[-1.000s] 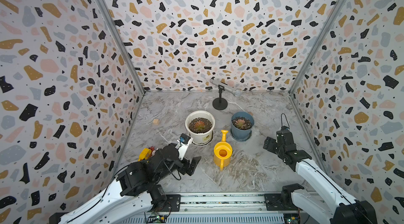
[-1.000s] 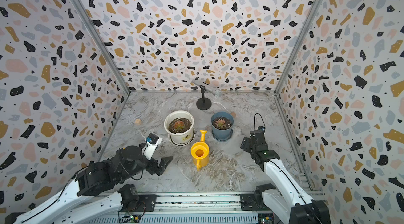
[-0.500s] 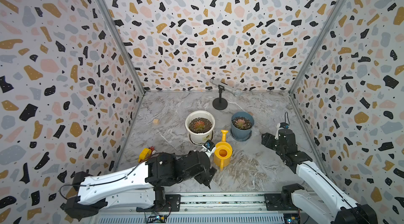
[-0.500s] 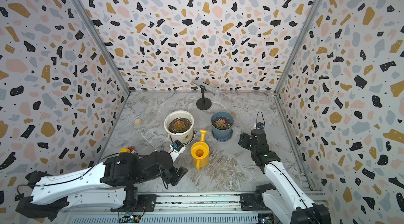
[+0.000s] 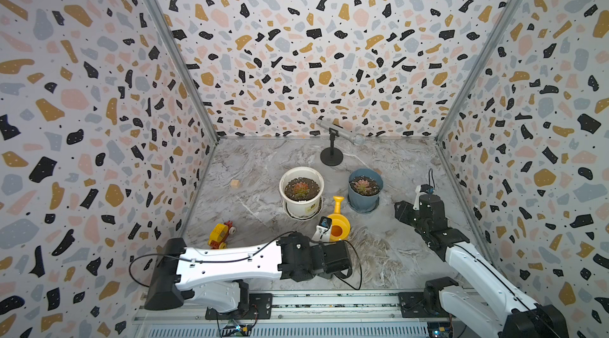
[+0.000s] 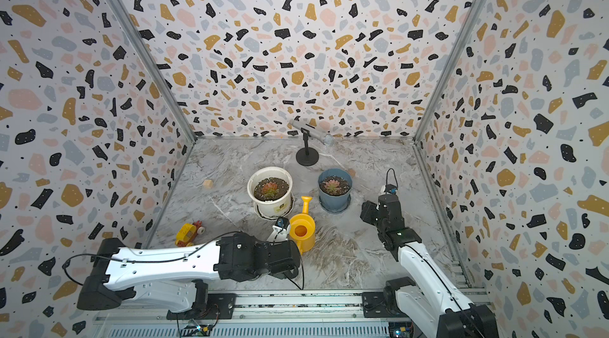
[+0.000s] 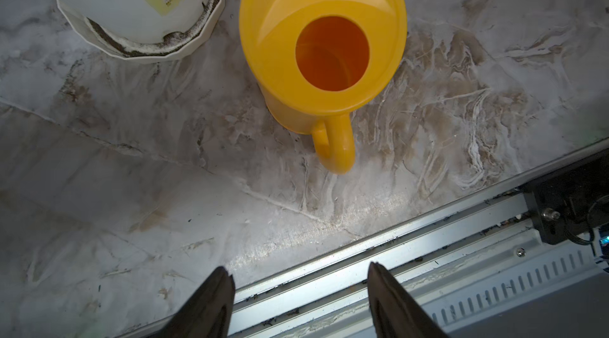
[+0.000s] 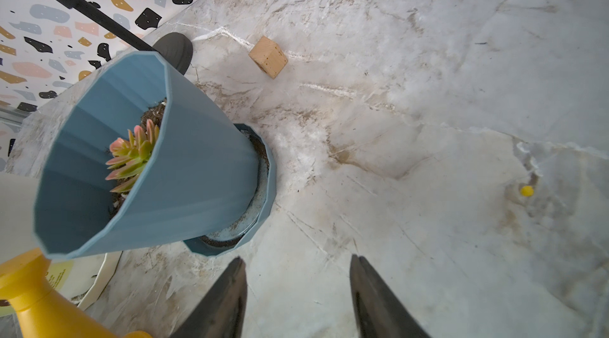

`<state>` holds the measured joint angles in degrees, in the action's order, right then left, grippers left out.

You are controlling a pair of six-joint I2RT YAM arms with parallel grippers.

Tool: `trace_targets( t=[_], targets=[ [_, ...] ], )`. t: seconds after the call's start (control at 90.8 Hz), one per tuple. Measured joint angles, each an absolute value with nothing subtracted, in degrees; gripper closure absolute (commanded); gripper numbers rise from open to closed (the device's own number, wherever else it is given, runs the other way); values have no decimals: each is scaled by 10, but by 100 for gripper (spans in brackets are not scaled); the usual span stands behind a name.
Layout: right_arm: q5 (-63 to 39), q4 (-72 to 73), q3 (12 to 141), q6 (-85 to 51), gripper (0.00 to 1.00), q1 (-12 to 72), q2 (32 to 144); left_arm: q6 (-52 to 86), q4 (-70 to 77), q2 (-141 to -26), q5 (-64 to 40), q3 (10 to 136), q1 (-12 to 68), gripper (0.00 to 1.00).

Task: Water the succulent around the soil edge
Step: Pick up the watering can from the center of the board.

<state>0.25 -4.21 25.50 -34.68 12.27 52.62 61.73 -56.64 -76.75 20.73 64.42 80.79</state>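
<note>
A yellow watering can (image 5: 339,226) (image 6: 301,231) stands upright on the marble floor between two pots. Its handle (image 7: 336,145) points toward the front rail. One succulent (image 5: 300,189) grows in a white pot (image 5: 301,207), another succulent (image 5: 362,185) (image 8: 131,155) in a blue pot (image 5: 364,201) (image 8: 197,171). My left gripper (image 7: 298,280) (image 5: 341,273) hangs open and empty over the front edge, a short way in front of the can's handle. My right gripper (image 8: 298,270) (image 5: 403,212) is open and empty, low beside the blue pot's saucer.
A microphone on a black stand (image 5: 331,151) is at the back. One wooden cube (image 5: 234,183) lies left of the white pot, another (image 8: 268,57) behind the blue pot. A yellow toy car (image 5: 220,234) sits front left. The metal rail (image 7: 395,254) runs under my left fingertips.
My left arm has swung right across the front and now sits in front of the can's handle, its jaws narrower. My right gripper has edged toward the blue pot, its jaws also narrower.
</note>
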Motion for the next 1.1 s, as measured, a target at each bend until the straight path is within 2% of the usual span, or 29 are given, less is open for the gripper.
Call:
trace_targets(
  t=[0.11,0.385,0.506,1.101],
  targets=[
    [0,-42,252,-345,51,123,524,625,-553,-799,216,653,808,43],
    [-5,-38,252,-345,51,123,524,617,-537,-895,231,716,808,41],
    [-5,-38,252,-345,52,123,524,606,-536,-931,235,732,806,46],
    [-8,-38,252,-344,54,123,524,505,-482,-947,252,718,777,48]
  ],
)
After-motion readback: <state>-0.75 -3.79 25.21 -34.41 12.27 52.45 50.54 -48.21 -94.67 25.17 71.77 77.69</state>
